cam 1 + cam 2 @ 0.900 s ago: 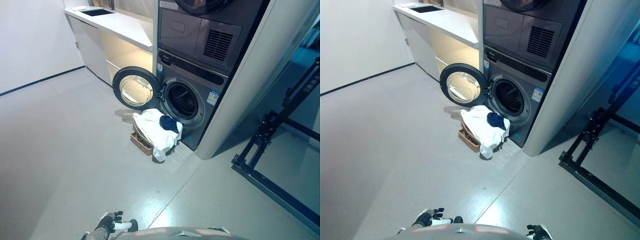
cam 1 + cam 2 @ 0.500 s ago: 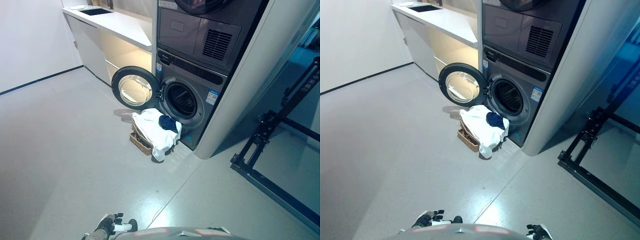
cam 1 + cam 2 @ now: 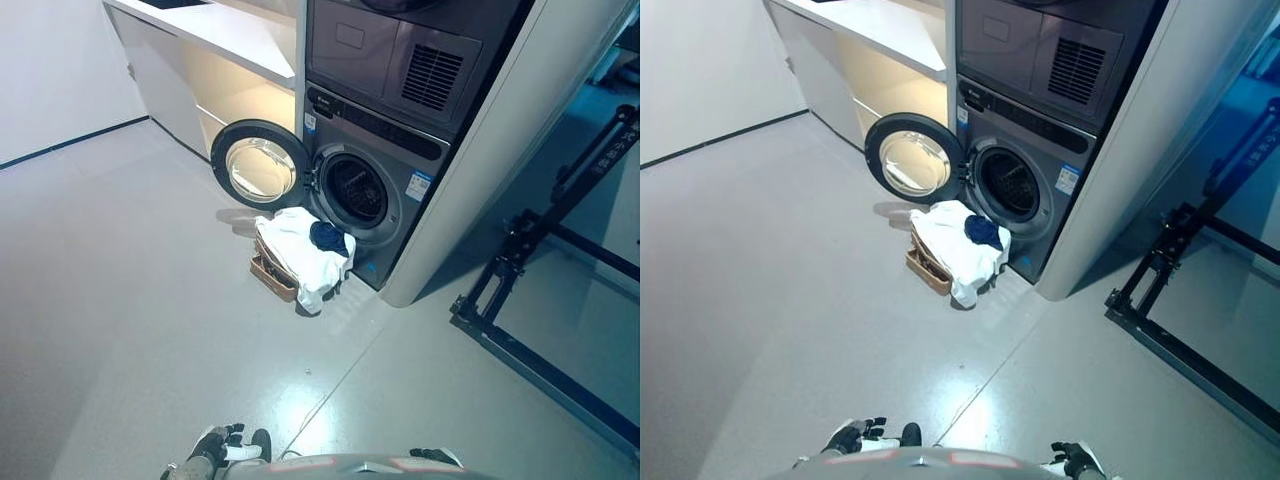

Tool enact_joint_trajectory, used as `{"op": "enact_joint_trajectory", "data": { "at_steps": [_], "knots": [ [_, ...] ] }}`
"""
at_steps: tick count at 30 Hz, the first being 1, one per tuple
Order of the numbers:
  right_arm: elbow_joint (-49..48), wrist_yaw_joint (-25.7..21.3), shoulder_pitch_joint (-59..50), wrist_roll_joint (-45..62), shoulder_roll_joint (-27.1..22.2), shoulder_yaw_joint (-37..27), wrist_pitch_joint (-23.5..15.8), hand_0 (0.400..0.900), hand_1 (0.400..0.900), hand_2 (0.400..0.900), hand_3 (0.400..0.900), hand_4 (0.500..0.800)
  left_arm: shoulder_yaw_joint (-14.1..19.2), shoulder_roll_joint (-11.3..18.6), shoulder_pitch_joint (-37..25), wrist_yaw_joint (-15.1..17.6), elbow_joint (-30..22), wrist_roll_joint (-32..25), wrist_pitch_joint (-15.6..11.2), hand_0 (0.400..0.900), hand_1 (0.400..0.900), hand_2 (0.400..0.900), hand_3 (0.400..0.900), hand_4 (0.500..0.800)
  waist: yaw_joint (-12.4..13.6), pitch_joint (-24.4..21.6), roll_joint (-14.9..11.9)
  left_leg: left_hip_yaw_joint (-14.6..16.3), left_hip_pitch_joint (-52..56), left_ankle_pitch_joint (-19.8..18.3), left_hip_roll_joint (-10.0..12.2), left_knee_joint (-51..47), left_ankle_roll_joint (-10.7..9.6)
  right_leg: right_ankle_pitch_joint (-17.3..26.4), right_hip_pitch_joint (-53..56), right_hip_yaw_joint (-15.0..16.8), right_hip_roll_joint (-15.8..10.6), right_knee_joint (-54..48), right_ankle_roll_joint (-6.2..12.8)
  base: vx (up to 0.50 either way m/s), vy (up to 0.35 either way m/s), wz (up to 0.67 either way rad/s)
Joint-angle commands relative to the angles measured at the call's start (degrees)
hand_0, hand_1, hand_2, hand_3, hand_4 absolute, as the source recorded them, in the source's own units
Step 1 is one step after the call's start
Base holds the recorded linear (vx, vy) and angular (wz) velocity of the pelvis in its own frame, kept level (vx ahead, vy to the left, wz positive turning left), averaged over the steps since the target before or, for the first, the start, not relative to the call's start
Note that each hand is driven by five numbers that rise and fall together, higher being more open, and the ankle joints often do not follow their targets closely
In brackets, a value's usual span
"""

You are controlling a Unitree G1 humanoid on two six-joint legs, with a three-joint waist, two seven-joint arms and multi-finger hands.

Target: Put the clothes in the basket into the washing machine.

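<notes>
No legible text; washing machine [image 3: 372, 175] stickers too small to read.

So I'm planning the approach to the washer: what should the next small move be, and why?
Probably walk forward toward the basket. It sits on the floor in front of the washing machine, whose door is already swung open, with the white garment and dark garment piled on it. Both the left hand and right hand hang low, far from it.

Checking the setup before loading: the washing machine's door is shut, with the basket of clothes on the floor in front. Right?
Not quite: the washing machine's door is swung open to the left, as the left eye view shows. The basket of clothes does stand on the floor in front.
</notes>
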Motion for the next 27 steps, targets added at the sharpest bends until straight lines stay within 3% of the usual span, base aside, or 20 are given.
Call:
{"op": "enact_joint_trajectory", "data": {
  "at_steps": [1,4,6,9,13,16,18,21,25,27],
  "knots": [
    [1.1,-0.1,-1.5,-0.1,-2.5,0.1,0.6,0.900,0.900,0.900,0.900,0.800,2.3,-0.6,-4.5,1.1,2.6,-0.9,-1.4,0.900,0.900,0.900,0.900,0.800,2.6,0.6,2.5,-1.7,3.0,-8.6,-4.0,1.8,2.8,5.1,-6.5,2.4,0.3,8.1,2.64,0.01,0.074,-0.08],
    [1.6,-0.2,-1.9,0.3,-2.7,-0.8,0.9,0.900,0.900,0.900,0.900,0.800,3.0,-0.4,-4.7,1.4,2.8,-1.6,-1.1,0.900,0.900,0.900,0.900,0.800,2.9,1.5,3.0,-2.2,2.4,-9.7,-4.9,3.7,4.2,6.7,-11.0,2.7,-1.3,19.1,3.15,0.01,0.123,0.00],
    [1.9,-0.4,-2.4,0.2,-3.4,-1.2,1.0,0.900,0.900,0.900,0.900,0.800,2.9,-0.1,-5.3,1.6,2.8,-1.8,-0.9,0.900,0.900,0.900,0.900,0.800,2.2,3.7,3.3,-2.9,3.7,-9.8,-5.8,4.0,5.1,13.6,-14.5,2.9,-2.5,29.3,3.07,0.04,0.150,0.26],
    [2.2,-0.7,-2.0,0.0,-4.2,-1.6,0.8,0.900,0.900,0.900,0.900,0.800,1.7,0.2,-6.1,1.5,2.9,-0.8,-0.8,0.900,0.900,0.900,0.900,0.800,0.3,5.6,5.0,-5.4,6.1,-10.4,-4.6,3.8,5.1,13.9,-20.7,3.7,-1.2,35.2,2.11,0.14,0.068,0.55],
    [2.9,-1.0,-1.4,0.0,-5.5,-2.6,0.8,0.900,0.900,0.900,0.900,0.800,1.1,0.6,-7.2,1.5,2.6,-0.6,-1.3,0.900,0.900,0.900,0.900,0.800,-2.4,6.8,5.4,-9.0,9.8,-12.9,-4.8,3.5,4.3,11.3,-25.3,3.6,0.0,25.6,1.03,0.25,-0.059,0.58],
    [2.6,-1.2,-1.1,-0.2,-6.2,-3.1,0.7,0.900,0.900,0.900,0.900,0.800,1.1,0.5,-7.6,1.8,2.7,-0.6,-1.5,0.900,0.900,0.900,0.900,0.800,-4.6,6.9,4.9,-11.1,14.6,-15.4,-4.8,1.4,3.2,15.9,-28.2,3.7,0.4,11.8,2.68,0.36,-0.147,0.46],
    [1.8,-1.0,-1.1,-0.6,-6.4,-3.2,0.7,0.900,0.900,0.900,0.900,0.800,1.2,0.5,-7.6,1.7,3.2,0.0,-1.5,0.900,0.900,0.900,0.900,0.800,-5.5,6.6,4.7,-12.4,17.8,-17.1,-4.4,0.8,2.6,18.5,-29.9,2.4,0.4,7.9,3.36,0.40,-0.158,0.30],
    [1.4,-0.6,-0.7,-0.5,-6.3,-2.8,0.4,0.900,0.900,0.900,0.900,0.800,1.5,0.3,-6.8,1.7,3.5,0.6,-1.5,0.900,0.900,0.900,0.900,0.800,-5.6,4.8,4.7,-13.6,19.0,-18.8,-3.2,1.6,2.0,17.5,-28.0,3.6,2.5,8.5,1.86,0.37,-0.213,0.24],
    [1.9,-0.2,-1.0,-0.5,-6.4,-2.3,0.3,0.900,0.900,0.900,0.900,0.800,1.5,-0.7,-6.4,1.8,3.2,0.0,-1.4,0.900,0.900,0.900,0.900,0.800,-5.5,2.6,6.2,-13.8,17.6,-16.4,-0.4,8.7,0.1,13.2,-26.8,2.5,5.5,12.1,-0.55,0.37,-0.225,0.10],
    [1.9,0.1,-1.2,-0.9,-6.5,-1.7,0.2,0.900,0.900,0.900,0.900,0.800,1.8,-0.8,-6.4,1.7,2.8,-0.6,-1.3,0.900,0.900,0.900,0.900,0.800,-5.2,2.6,6.7,-13.8,16.7,-11.3,0.3,15.3,-1.5,10.3,-25.1,2.2,6.6,15.5,-1.84,0.42,-0.236,0.06]
  ]
}}
